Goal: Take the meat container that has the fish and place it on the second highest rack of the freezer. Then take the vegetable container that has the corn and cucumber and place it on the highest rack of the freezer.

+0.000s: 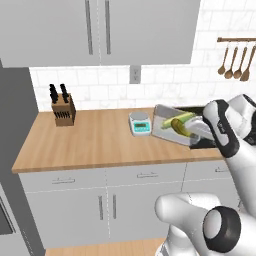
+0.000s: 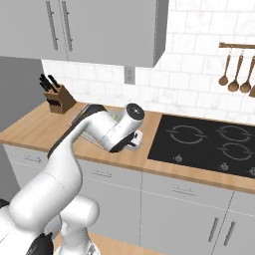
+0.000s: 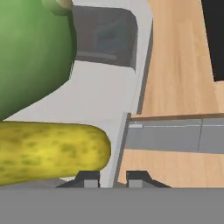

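The vegetable container [image 1: 164, 121] is a light-grey tray, held tilted above the counter near the stove. It carries the yellow corn [image 3: 48, 153] and the green cucumber [image 3: 30, 52], which lie against each other. In the left base view the corn [image 1: 178, 127] and the cucumber [image 1: 186, 118] lie across the tray's middle. My gripper [image 3: 113, 178] is shut on the tray's rim [image 3: 119, 148], one fingertip on each side of it. My gripper [image 1: 196, 139] is at the tray's right edge. The meat container and the fish are out of view. I cannot tell whether a grey panel [image 1: 15, 125] at the left is the freezer.
A knife block [image 1: 63, 109] stands at the back left of the wooden counter [image 1: 90, 145]. A small kitchen scale [image 1: 140, 123] sits just left of the tray. The black cooktop [image 2: 209, 142] lies to the right, with utensils [image 2: 239, 74] hanging above. Wall cabinets [image 1: 100, 30] hang overhead.
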Controlling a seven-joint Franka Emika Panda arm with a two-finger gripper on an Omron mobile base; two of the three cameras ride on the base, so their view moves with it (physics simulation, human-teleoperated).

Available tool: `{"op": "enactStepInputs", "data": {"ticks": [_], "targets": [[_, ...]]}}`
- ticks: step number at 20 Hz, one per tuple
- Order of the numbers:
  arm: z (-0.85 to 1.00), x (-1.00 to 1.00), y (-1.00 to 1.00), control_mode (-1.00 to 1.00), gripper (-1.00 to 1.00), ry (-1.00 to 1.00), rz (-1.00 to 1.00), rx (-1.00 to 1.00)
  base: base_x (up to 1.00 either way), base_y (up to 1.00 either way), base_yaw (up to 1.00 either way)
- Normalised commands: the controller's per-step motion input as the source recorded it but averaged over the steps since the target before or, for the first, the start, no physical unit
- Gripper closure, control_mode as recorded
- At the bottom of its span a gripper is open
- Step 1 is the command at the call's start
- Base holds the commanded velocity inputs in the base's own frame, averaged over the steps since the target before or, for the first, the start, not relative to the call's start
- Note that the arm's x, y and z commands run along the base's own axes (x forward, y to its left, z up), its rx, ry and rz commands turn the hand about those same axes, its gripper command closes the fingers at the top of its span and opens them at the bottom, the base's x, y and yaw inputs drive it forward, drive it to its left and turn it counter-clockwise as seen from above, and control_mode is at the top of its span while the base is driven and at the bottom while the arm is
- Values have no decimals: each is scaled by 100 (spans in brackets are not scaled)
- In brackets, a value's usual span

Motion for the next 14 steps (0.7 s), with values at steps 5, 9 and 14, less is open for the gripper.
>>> {"op": "enactStepInputs", "data": {"ticks": [5, 9, 14], "targets": [[76, -40, 32, -100, 100, 6, 59, 0, 0, 0, 0], [64, -59, 23, -100, 100, 0, 48, -4, 0, 0, 0], [39, -79, 9, -100, 100, -4, 21, -8, 0, 0, 0]]}}
